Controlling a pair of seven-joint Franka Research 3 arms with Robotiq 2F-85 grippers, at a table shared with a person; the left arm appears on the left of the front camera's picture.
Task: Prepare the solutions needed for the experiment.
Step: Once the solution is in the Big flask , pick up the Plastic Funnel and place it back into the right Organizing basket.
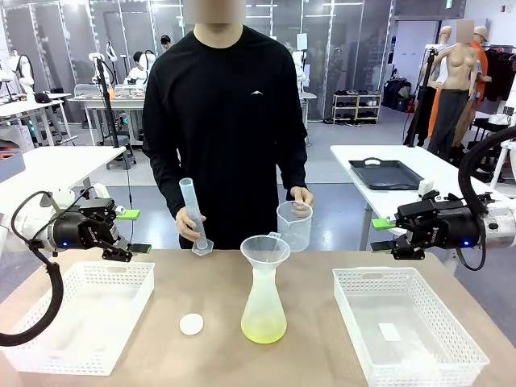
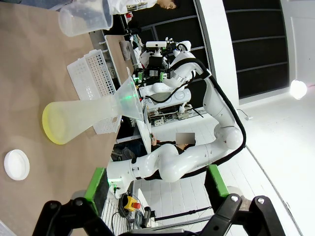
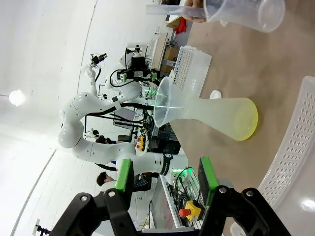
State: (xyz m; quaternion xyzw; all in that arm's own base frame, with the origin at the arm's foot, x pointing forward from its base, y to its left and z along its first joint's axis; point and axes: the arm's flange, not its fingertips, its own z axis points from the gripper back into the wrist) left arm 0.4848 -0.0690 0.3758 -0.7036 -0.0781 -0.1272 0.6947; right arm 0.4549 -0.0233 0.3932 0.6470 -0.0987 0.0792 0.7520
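Note:
The solutions [image 1: 264,330] lie as a shallow lime-yellow layer in a frosted conical flask [image 1: 264,302] at mid-table, with a clear funnel [image 1: 264,251] in its neck. At the far edge the person holds a graduated cylinder [image 1: 192,216] in one hand and a clear beaker [image 1: 294,225] in the other. My left gripper [image 1: 135,232] hovers open above the table's left side. My right gripper [image 1: 380,235] hangs open at the right, nothing between its fingers. The left wrist view has the solutions [image 2: 51,130], flask [image 2: 86,114] and open gripper [image 2: 155,184]; the right wrist view has the solutions [image 3: 249,125], flask [image 3: 216,115] and open gripper [image 3: 166,179].
A white mesh basket [image 1: 81,316] sits at the left and another [image 1: 407,326] at the right, this one holding a small white piece. A round white cap [image 1: 191,324] lies left of the flask. Bare wood surrounds the flask.

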